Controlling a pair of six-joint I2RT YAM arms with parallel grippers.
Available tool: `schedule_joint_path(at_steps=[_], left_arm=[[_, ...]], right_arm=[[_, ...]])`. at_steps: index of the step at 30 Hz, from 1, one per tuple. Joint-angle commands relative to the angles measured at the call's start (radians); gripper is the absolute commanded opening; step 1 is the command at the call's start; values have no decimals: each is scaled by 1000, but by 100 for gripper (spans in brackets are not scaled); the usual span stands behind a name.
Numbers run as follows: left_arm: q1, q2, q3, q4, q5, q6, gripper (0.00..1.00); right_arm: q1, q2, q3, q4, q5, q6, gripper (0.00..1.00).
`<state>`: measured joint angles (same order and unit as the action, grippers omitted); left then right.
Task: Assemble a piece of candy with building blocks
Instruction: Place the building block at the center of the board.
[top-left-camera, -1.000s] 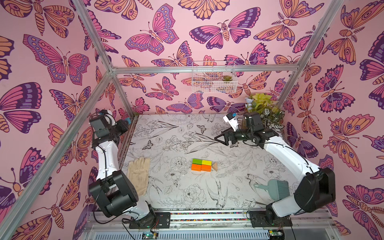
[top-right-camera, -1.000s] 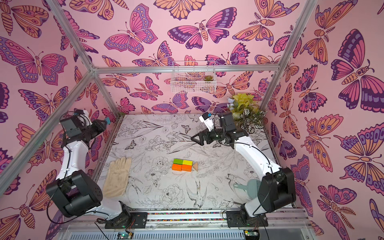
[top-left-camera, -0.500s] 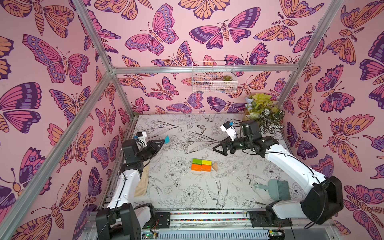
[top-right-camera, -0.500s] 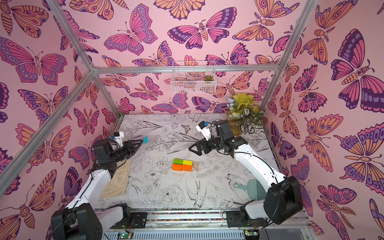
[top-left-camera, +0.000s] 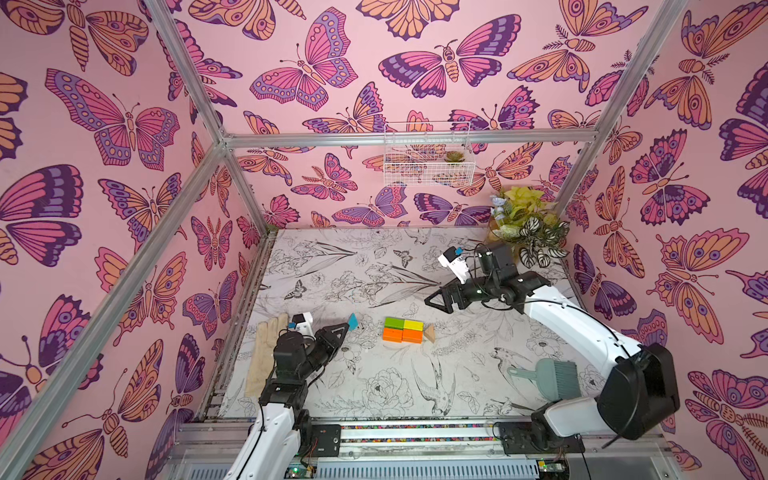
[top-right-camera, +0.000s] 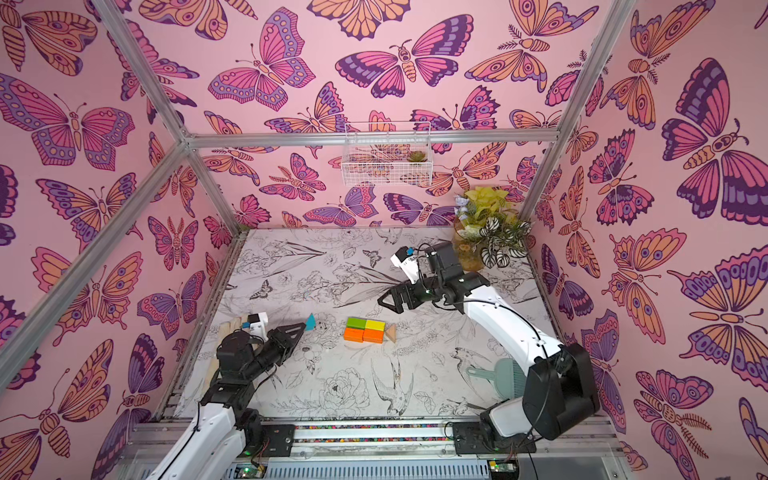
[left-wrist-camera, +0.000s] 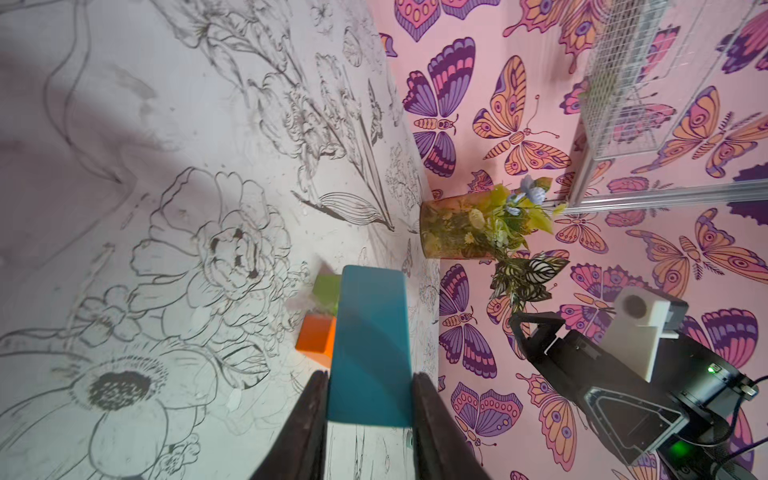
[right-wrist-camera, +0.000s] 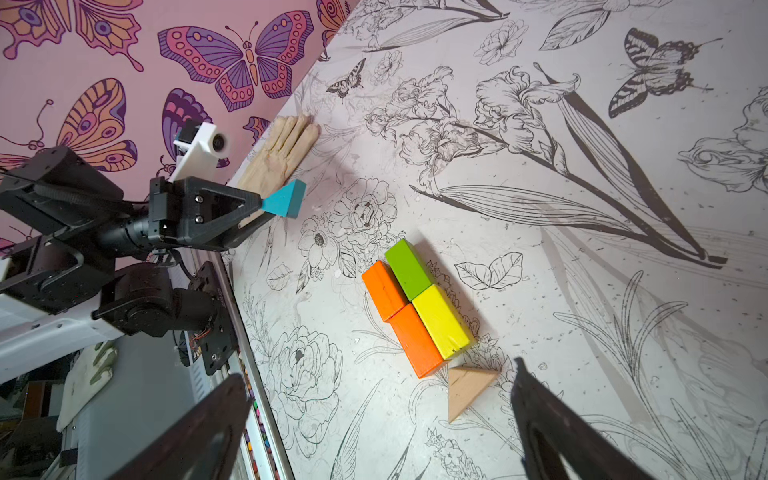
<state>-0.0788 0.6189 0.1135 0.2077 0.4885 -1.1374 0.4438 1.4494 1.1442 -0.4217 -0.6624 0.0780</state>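
Over the last second the left arm has swung down from high against the wall at the upper left of the top views, and its left end effector (top-left-camera: 347, 326) now sits low over the worktop (top-left-camera: 374, 386), left of centre. It is clenched on the teal wedge (top-left-camera: 353, 321), which the left wrist view shows pinched between the two dark fingers (left-wrist-camera: 307, 419), its far end sticking out past them. The rectangle (top-left-camera: 403, 329) of green, yellow and orange bricks lies at mid-frame, with the tan wedge (top-left-camera: 429, 333) touching its right end. The teal wedge is near the bare left end, though a gap remains. This looks like the final approach: only the last piece seems left to seat. The left forearm reaches out from the base at the lower edge, nearly level, with the fingers pointing right toward the bricks. In the right wrist view the wedge appears to hang clear of the surface. The right end effector (top-left-camera: 434, 300) has dropped only slightly and hovers above and to the right of the rectangle, released and empty, with its elbow bent back toward the lower right.
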Motion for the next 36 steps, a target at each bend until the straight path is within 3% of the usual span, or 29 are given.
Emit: schedule_joint_path(at_steps=[1, 7, 14, 18, 20, 29, 36], left_arm=[[-33, -10, -32, -4, -102, -48, 0], [-52, 94, -34, 8, -152, -43, 0], [-58, 266, -7, 127, -143, -30, 0], [-73, 335, -1, 221, -154, -28, 0], [-79, 343, 0, 230, -169, -21, 0], [-85, 404, -22, 314, -202, -27, 0], [-91, 334, 3, 314, -242, 32, 0]], right_arm=[[11, 26, -4, 29, -5, 16, 100], [66, 72, 34, 12, 101, 1, 100], [86, 156, 89, 11, 141, 30, 100], [142, 201, 175, -34, 261, 27, 100], [177, 225, 226, -49, 334, 63, 94], [295, 330, 413, -106, 455, 306, 70], [360, 393, 494, -139, 512, 565, 70]])
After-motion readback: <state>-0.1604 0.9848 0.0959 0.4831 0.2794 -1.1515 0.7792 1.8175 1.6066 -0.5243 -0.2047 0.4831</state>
